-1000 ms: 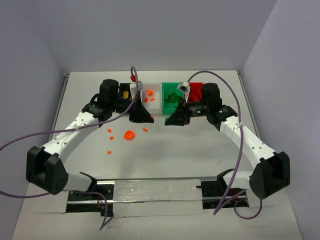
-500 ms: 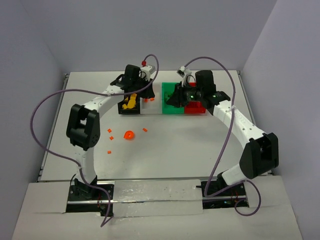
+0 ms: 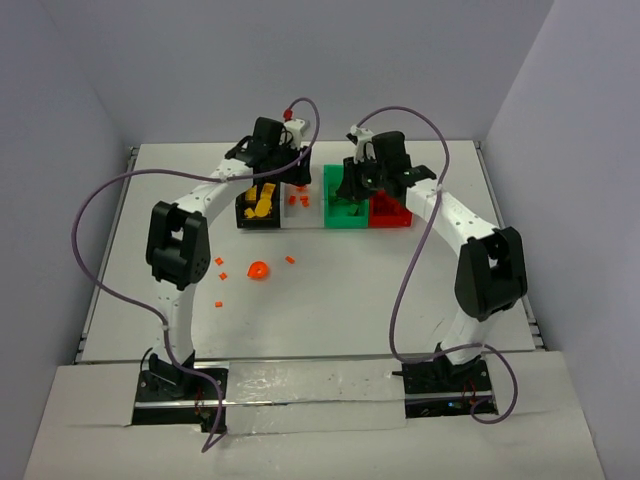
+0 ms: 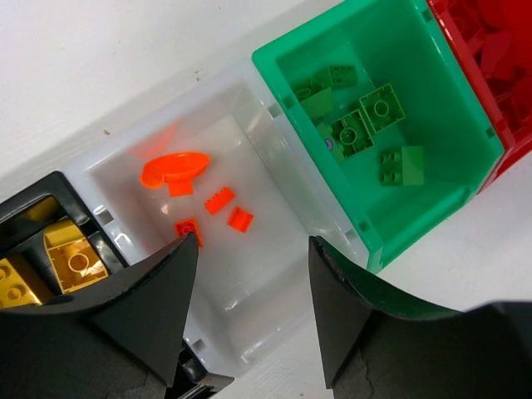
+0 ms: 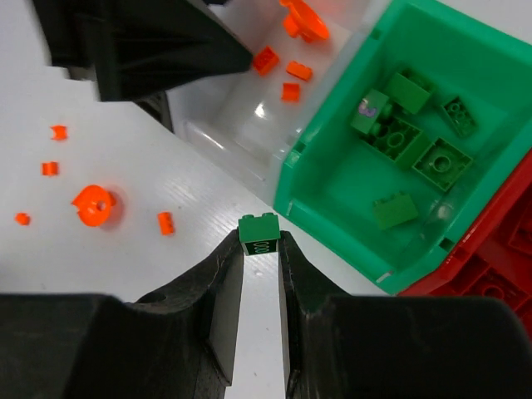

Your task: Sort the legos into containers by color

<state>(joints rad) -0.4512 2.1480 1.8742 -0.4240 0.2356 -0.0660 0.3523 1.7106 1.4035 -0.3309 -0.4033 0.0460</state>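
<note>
Four bins stand in a row at the back: black bin (image 3: 258, 205) with yellow legos, white bin (image 3: 301, 203) with orange legos, green bin (image 3: 345, 203) with green legos, red bin (image 3: 390, 210). My right gripper (image 5: 260, 237) is shut on a small green brick (image 5: 259, 235) above the green bin (image 5: 332, 204). My left gripper (image 4: 249, 266) is open and empty over the white bin (image 4: 274, 283). Orange legos lie in the white bin (image 4: 220, 199). Loose orange pieces (image 3: 257, 269) lie on the table.
The red bin (image 5: 490, 274) holds red legos beside the green one. Yellow bricks (image 4: 71, 258) lie in the black bin. Small orange pieces (image 5: 166, 223) and a round orange piece (image 5: 93, 204) lie scattered in front of the bins. Purple cables arc above both arms.
Both arms have swung from the table's middle back to the bins. The left gripper now hangs over the white bin, the right one over the green bin.
</note>
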